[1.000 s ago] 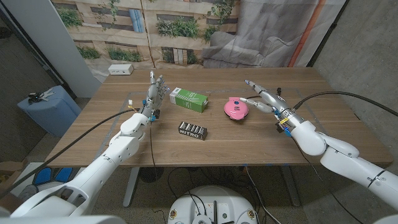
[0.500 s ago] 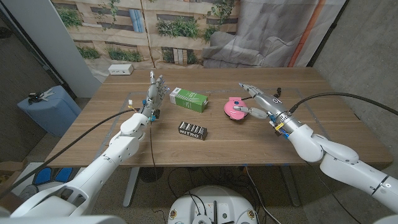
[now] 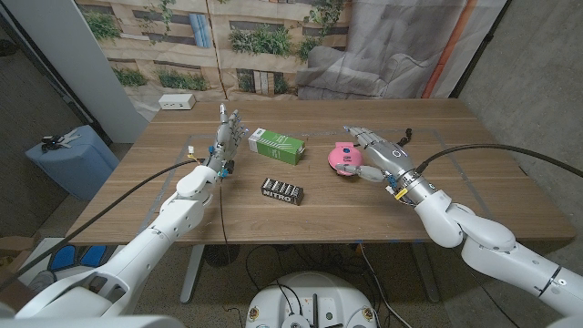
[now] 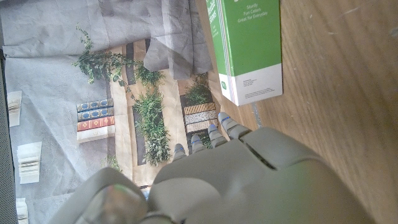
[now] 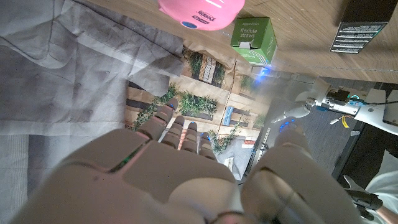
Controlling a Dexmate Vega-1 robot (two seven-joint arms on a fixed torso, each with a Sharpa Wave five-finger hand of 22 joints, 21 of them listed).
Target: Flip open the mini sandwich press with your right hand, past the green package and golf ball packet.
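The right robot hand [image 3: 372,150], fingers spread and holding nothing, reaches over the round pink mini sandwich press [image 3: 343,159], which sits closed just right of the wooden table's [image 3: 364,205] middle. Left of it lie the green rectangular package [image 3: 276,146] and the black golf ball packet [image 3: 283,190]. The left robot hand [image 3: 227,138] stands upright, fingers apart, empty.

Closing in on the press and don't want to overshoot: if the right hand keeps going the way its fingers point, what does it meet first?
Probably the pink press: the right hand is beside it, fingers aimed across its top. Whether they already touch is unclear.
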